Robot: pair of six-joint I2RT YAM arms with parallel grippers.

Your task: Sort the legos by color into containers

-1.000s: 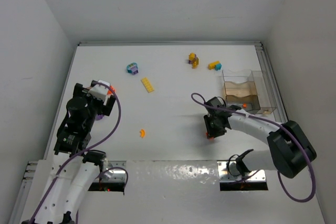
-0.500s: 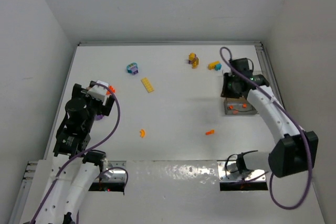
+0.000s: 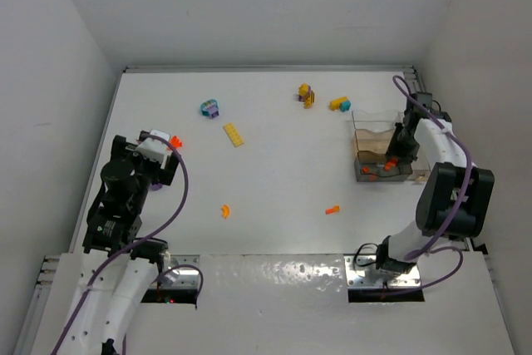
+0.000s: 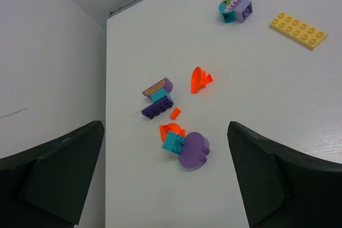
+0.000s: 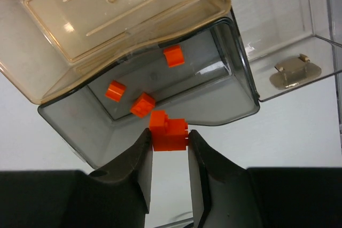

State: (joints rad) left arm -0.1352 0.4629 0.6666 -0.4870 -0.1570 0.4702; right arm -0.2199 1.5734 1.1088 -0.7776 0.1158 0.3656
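In the right gripper's (image 5: 169, 136) pinch, an orange brick (image 5: 171, 131), held across its narrow side; left gripper (image 4: 164, 127) wide, empty.

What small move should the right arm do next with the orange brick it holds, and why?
Probably open the jaws of the right gripper to drop the orange brick. It hangs over the near edge of the grey compartment, where three orange pieces already lie, so the colour matches.
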